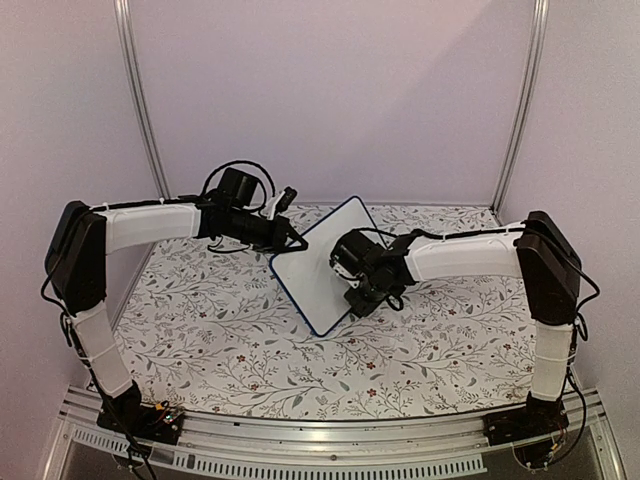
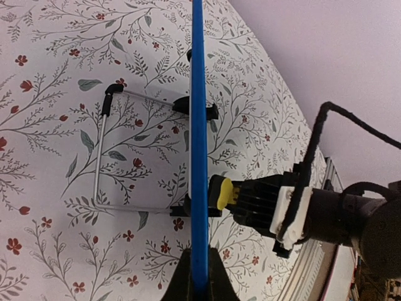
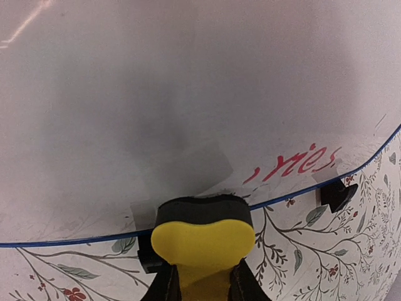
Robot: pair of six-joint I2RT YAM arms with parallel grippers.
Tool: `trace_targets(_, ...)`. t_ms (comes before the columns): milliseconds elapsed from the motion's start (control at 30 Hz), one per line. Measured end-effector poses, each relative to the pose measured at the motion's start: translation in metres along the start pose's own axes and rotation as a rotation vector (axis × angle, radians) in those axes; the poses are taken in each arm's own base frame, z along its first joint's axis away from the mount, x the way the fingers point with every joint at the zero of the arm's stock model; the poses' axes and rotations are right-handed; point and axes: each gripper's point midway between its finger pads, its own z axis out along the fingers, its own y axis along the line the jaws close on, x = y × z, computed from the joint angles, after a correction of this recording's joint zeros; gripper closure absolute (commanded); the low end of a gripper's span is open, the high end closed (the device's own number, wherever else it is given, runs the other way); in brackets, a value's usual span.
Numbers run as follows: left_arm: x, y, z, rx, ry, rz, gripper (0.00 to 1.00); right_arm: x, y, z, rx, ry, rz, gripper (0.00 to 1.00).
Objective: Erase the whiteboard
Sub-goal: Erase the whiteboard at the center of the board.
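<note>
1. The whiteboard [image 1: 325,265] stands propped and tilted about mid-way across the surface [image 1: 220,330], toward its far edge, on a wire stand [image 2: 99,157] behind it.
2. Red writing [image 3: 294,164] shows low on the face, just above the blue rim and near a black foot [image 3: 337,193]. The rest of the face in the right wrist view is blank apart from a faint grey smear.
3. The eraser [image 3: 203,238], a yellow sponge with a dark felt side, sits at the board's lower rim beside that writing. The felt seems to touch the face, though the angle leaves this unsure.
4. The right end effector [image 3: 203,285] is clamped narrowly on the eraser's yellow body.
5. The left end effector [image 2: 199,279] is pinched tight on the board's blue edge, steadying it.
6. The step in hand looks like wiping off the red letters. To do it well:
   - Keep the felt flat on the face.
   - Press lightly so the stand does not fold.
   - Sweep sideways along the rim across the letters.
   - Let the left grip take the push.
</note>
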Motion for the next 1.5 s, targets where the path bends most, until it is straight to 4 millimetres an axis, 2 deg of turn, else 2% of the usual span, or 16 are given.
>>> trace_targets(200,0.0,0.0,0.0,-0.001,0.0,-0.001,1.0,0.007,-0.023,0.01,0.042,0.039,0.068,0.8)
trace_targets(367,0.0,0.0,0.0,-0.001,0.0,-0.004,1.0,-0.001,-0.039,0.012,0.02,0.028,0.14,0.79)
trace_targets(633,0.0,0.001,0.0,-0.003,0.0,-0.009,1.0,-0.033,-0.038,0.0,-0.05,-0.046,0.182,0.8)
trace_targets(800,0.0,0.001,0.0,-0.006,0.001,-0.014,1.0,-0.033,-0.033,0.002,-0.097,-0.049,0.209,0.8)
trace_targets(900,0.001,0.001,0.0,-0.007,0.001,-0.015,1.0,-0.021,-0.025,0.004,-0.139,-0.036,0.22,0.8)
trace_targets(1133,0.0,0.0,0.0,-0.004,0.001,-0.013,1.0,0.029,-0.003,0.018,-0.212,0.073,0.217,0.8)
trace_targets(1333,0.0,0.0,0.0,-0.003,0.001,-0.012,1.0,0.021,-0.006,0.015,-0.223,0.056,0.23,0.8)
trace_targets(1400,0.0,0.0,0.0,-0.003,0.001,-0.012,1.0,0.007,-0.011,0.01,-0.235,0.028,0.246,0.8)
trace_targets(1500,0.0,0.0,0.0,-0.004,0.001,-0.013,1.0,-0.025,-0.023,-0.001,-0.255,-0.048,0.284,0.8)
